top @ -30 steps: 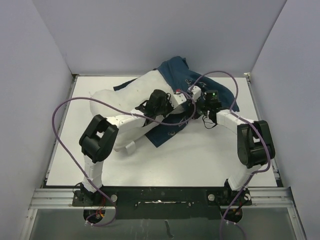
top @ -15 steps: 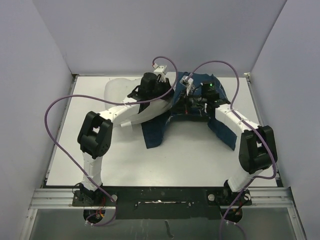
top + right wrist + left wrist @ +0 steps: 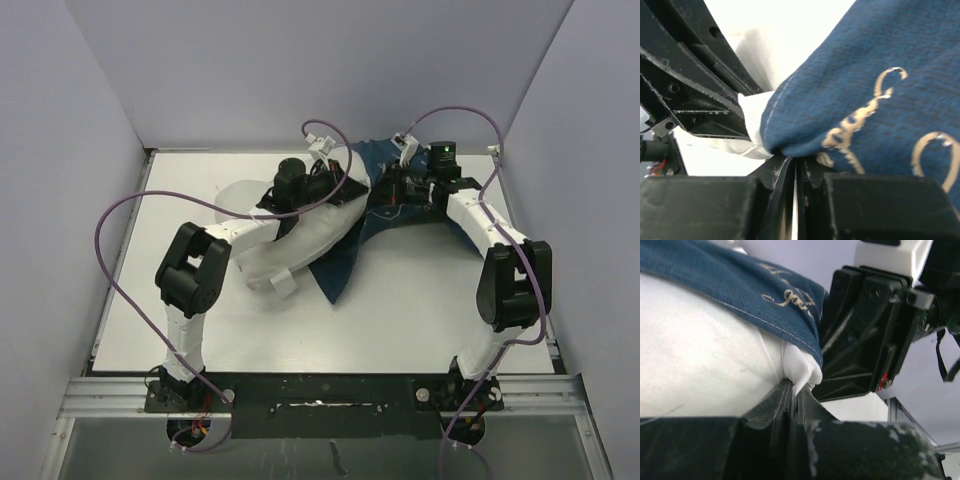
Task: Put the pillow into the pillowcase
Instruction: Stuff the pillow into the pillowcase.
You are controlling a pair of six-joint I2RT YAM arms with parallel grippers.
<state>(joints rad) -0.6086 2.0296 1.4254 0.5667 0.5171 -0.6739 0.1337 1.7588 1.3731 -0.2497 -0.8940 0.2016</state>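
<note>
The white pillow lies in the middle of the table, with its far end tucked under the navy pillowcase. In the left wrist view my left gripper is shut on a small white corner of the pillow, and the pillowcase hem drapes over it. My right gripper is shut on the edge of the pillowcase, with a white pillow corner showing beside it. From above, the left gripper and the right gripper stand almost touching at the back centre.
Purple cables loop over the left arm, and another cable arcs over the right arm. The back wall rises close behind the grippers. White table shows at the front right, with a metal rail along the near edge.
Both grippers have moved toward the back wall, still shut on the fabric. The right arm swung to the back, pulling the pillowcase, and the pillow's near end shifted forward.
</note>
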